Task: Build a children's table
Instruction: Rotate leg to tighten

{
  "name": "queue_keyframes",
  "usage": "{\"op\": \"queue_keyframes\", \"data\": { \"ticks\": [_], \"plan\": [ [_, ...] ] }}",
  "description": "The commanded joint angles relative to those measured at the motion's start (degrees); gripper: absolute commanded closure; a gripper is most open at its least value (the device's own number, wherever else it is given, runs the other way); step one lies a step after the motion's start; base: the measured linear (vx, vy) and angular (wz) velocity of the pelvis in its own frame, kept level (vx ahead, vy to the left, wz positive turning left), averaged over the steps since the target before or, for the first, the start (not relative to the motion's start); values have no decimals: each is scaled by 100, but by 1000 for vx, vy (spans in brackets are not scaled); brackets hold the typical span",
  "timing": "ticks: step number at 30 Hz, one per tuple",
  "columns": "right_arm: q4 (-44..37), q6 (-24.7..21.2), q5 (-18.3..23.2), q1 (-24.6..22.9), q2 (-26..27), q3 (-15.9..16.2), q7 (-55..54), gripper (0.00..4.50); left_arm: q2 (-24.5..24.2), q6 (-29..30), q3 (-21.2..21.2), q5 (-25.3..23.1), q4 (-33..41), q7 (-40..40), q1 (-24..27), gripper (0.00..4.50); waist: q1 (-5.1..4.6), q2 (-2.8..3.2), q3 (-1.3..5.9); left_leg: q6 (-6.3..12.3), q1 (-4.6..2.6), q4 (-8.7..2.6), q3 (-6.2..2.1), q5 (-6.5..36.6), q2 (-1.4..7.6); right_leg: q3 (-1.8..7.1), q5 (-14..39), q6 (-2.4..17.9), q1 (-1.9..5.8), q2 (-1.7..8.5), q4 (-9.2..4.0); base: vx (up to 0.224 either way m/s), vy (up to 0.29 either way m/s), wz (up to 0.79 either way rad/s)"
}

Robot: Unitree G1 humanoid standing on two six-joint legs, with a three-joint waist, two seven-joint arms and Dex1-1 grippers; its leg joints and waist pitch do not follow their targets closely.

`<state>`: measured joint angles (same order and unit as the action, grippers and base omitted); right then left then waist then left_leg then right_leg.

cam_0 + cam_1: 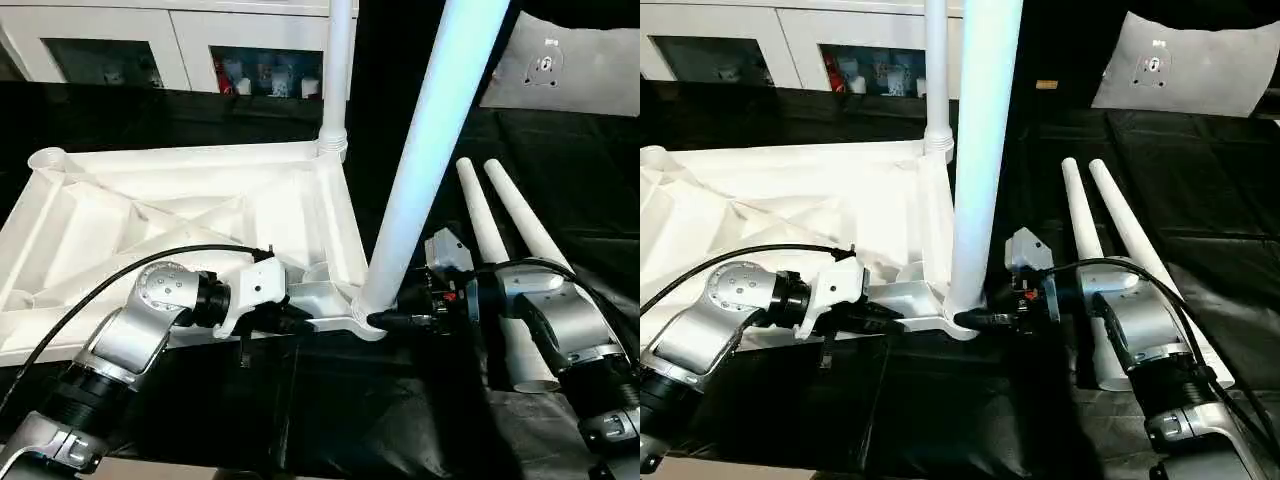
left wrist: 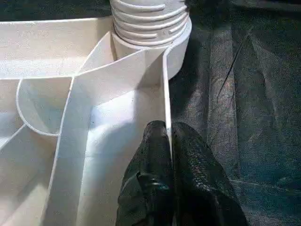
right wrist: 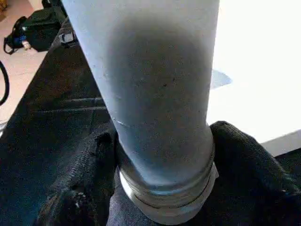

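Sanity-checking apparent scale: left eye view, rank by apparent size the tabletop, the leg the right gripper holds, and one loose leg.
1. Tabletop.
2. Held leg at the right gripper; nearer the camera, so unsure.
3. Loose leg.

Leg (image 3: 160, 94): white, round, upright, ridged collar at base
Fingers (image 3: 244, 160): black, one either side of collar
Surface (image 3: 56, 117): black cloth

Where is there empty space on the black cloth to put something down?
Bare black cloth lies in front, between the two arms. More lies right of the two loose legs, below the grey sheet. It is crowded where the left gripper pinches the tabletop rim and the right gripper clasps the near leg.
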<state>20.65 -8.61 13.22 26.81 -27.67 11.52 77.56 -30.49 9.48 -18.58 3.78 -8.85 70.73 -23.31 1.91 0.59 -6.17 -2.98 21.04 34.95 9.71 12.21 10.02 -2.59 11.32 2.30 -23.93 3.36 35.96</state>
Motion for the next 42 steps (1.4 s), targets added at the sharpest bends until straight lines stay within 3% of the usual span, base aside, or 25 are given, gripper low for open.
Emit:
{"op": "queue_keyframes", "data": {
  "ticks": [1, 6, 9, 12, 14, 15, 20, 22, 25, 26, 27, 29, 31, 35, 36, 37, 40, 42],
  "plan": [
    [-72, -21, 35, -20, -14, 43, 91, 174, 5, -188, -94, 102, 86, 187, -100, 450, -26, -11, 484, 845, -23, -333, -43, -14, 287, 275, -28, 1672, 410, 411, -340, 0, 0, 0],
    [-272, -131, 89, -207, 50, 92, 30, 176, 102, -98, -22, 113, 141, -26, -25, 450, -20, -3, 482, 838, -26, -334, -42, 17, 292, 274, 12, 1667, 407, 411, -349, 0, 0, 0],
    [-544, -516, -13, -486, 340, 155, -629, 176, 429, 263, 105, -77, 167, -812, -28, 450, -15, -7, 471, 769, -35, -350, -45, 118, 294, 277, 174, 1640, 404, 409, -376, 0, 0, 0],
    [-626, -798, -141, -607, 775, 126, -1444, 176, 781, 785, 232, -149, 253, -1457, -72, 450, -53, 12, 386, 444, -63, -411, -47, 647, 294, 275, 1177, 1464, 378, 420, -485, 0, 0, 0],
    [-551, -996, -251, -618, 1232, 58, -2198, 176, 1116, 1227, 327, -188, 330, -1967, -126, 450, -113, -29, 333, 152, -78, -447, -81, 1130, 248, 266, 2306, 1089, 378, 432, -597, 0, 0, 0],
    [-541, -1007, -257, -616, 1271, 51, -2257, 177, 1143, 1253, 333, -194, 333, -2004, -131, 450, -154, -14, 330, 83, -98, -462, -102, 1257, 249, 263, 2614, 953, 351, 430, -630, 0, 0, 0],
    [-181, -1132, -456, -472, 2452, -193, -3998, 177, 1935, 1838, 521, -525, 194, -3287, -411, 450, -317, 2, 378, 80, -66, -467, -119, 1117, 234, 258, 2304, 920, 356, 427, -640, 0, 0, 0],
    [-47, -1203, -493, -402, 2729, -312, -4483, 177, 2121, 1818, 501, -605, 138, -3528, -509, 450, -332, 15, 380, 155, -67, -474, -106, 1092, 238, 265, 2054, 970, 337, 401, -636, 0, 0, 0],
    [42, -955, -424, -381, 2895, -414, -4605, 177, 2350, 1833, 423, -653, 124, -3634, -598, 450, -315, 21, 404, 240, -69, -455, -83, 1052, 236, 285, 1696, 1085, 342, 411, -629, 0, 0, 0],
    [38, -934, -430, -384, 2886, -416, -4604, 177, 2350, 1819, 412, -658, 118, -3627, -601, 450, -302, 31, 407, 287, -62, -453, -79, 996, 234, 284, 1578, 1106, 350, 413, -625, 0, 0, 0],
    [12, -915, -476, -393, 2880, -421, -4651, 143, 2357, 1833, 395, -682, 126, -3634, -606, 450, -299, 27, 415, 311, -57, -448, -77, 941, 232, 286, 1494, 1119, 355, 412, -615, 0, 0, 0],
    [-57, -866, -506, -465, 2722, -510, -4576, 143, 2233, 1676, 307, -726, 103, -3458, -578, 450, -281, 52, 435, 399, -39, -438, -71, 717, 230, 284, 1135, 1209, 377, 410, -580, 0, 0, 0],
    [-79, -795, -511, -517, 2588, -601, -4497, 102, 2098, 1521, 236, -750, 74, -3274, -543, 450, -275, 43, 447, 462, -27, -432, -68, 621, 234, 279, 1011, 1229, 390, 413, -570, 0, 0, 0],
    [-221, -538, -422, -638, 2164, -787, -4109, 70, 1784, 1293, 198, -782, -73, -2962, -475, 450, -253, 47, 457, 568, -11, -425, -64, 545, 236, 272, 807, 1298, 420, 415, -550, 0, 0, 0],
    [-237, -520, -420, -644, 2116, -799, -4072, 59, 1757, 1262, 199, -784, -91, -2930, -475, 450, -251, 47, 455, 582, -8, -424, -63, 522, 232, 270, 788, 1306, 418, 412, -550, 0, 0, 0],
    [-227, -393, -469, -640, 1969, -804, -3971, 53, 1683, 1194, 204, -771, -129, -2827, -471, 450, -246, 89, 450, 580, -12, -427, -65, 536, 239, 264, 833, 1328, 414, 418, -548, 0, 0, 0],
    [-187, 16, -507, -612, 1482, -831, -3469, 41, 1386, 809, 175, -711, -273, -2391, -450, 450, -238, 75, 444, 525, -15, -424, -67, 699, 230, 253, 1165, 1249, 418, 419, -593, 0, 0, 0],
    [-292, 53, -285, -599, 1206, -893, -2888, 8, 1177, 513, 145, -586, -327, -1992, -422, 450, -250, 71, 455, 577, -2, -420, -72, 681, 225, 252, 1095, 1243, 432, 408, -584, 0, 0, 0]
  ]
}}
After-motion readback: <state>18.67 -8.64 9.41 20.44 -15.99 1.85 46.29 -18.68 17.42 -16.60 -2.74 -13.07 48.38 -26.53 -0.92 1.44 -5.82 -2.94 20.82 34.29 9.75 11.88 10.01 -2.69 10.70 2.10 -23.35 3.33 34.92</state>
